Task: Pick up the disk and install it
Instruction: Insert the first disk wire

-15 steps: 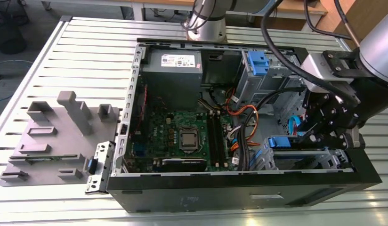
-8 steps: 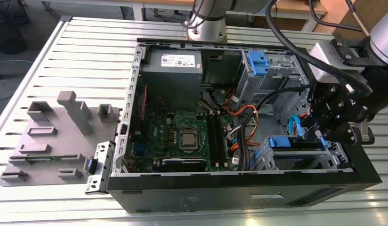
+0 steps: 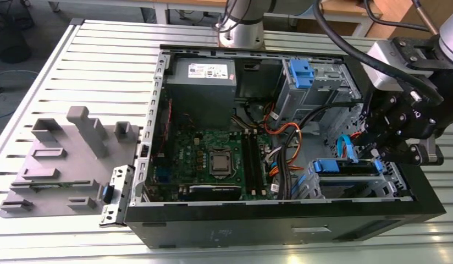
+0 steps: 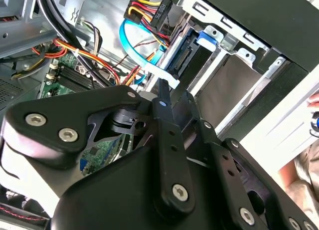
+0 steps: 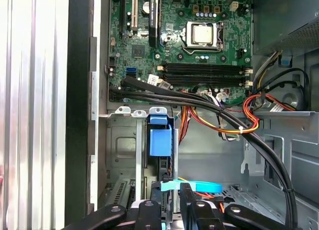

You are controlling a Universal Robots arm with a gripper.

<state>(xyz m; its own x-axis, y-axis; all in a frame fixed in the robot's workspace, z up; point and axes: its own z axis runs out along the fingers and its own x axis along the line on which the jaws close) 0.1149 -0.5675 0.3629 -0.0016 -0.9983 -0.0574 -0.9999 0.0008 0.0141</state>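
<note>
The disk (image 3: 344,166) sits on edge in the lower drive bay at the corner of the open computer case (image 3: 285,217), at the exterior view's right. Its blue bracket (image 5: 160,140) shows in the first wrist view, pointing toward the motherboard. My gripper (image 3: 375,158) hangs over the right end of that bay, and its fingers stand close together just short of the disk's near edge (image 5: 168,190). In the second wrist view the fingertips (image 4: 164,98) converge just before the bay, next to a light blue data cable (image 4: 134,50).
A grey power supply (image 3: 203,71) and a blue latch on a metal cage (image 3: 300,74) fill the case's far side. Thick black and coloured cables (image 3: 285,143) cross beside the bay. A grey moulded fixture (image 3: 65,159) lies on the slatted table. A person (image 4: 305,175) stands beside the case.
</note>
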